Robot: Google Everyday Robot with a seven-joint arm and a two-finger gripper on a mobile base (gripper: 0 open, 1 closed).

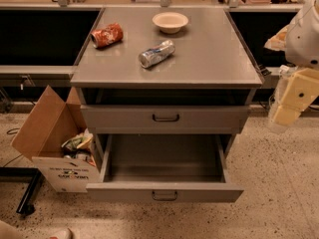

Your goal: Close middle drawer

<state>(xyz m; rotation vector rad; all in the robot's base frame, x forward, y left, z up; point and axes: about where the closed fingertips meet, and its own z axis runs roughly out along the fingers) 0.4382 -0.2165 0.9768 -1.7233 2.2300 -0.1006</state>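
Mid drawer (199,192) pulled far out; gripper (282,114) at R, well apart.

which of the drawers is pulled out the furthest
The middle drawer, lower of the two showing: its whole inside shows, while the top drawer above is barely out. The gripper hangs right of the cabinet, apart.

1. A grey metal cabinet (214,59) with a flat top stands at centre, seen from above and in front.
2. On the cabinet's top are a shallow cream bowl (170,21) at the back, a crushed red drink can (106,35) lying at the back left, and a silver drink can (156,53) lying near the middle.
3. The cabinet's wide, shallow grey middle drawer (164,192) is pulled far out.
4. An open brown cardboard box (45,128) of rubbish stands just left of the cabinet.
5. The robot's cream-coloured gripper (289,103) hangs just right of the cabinet, apart from it.
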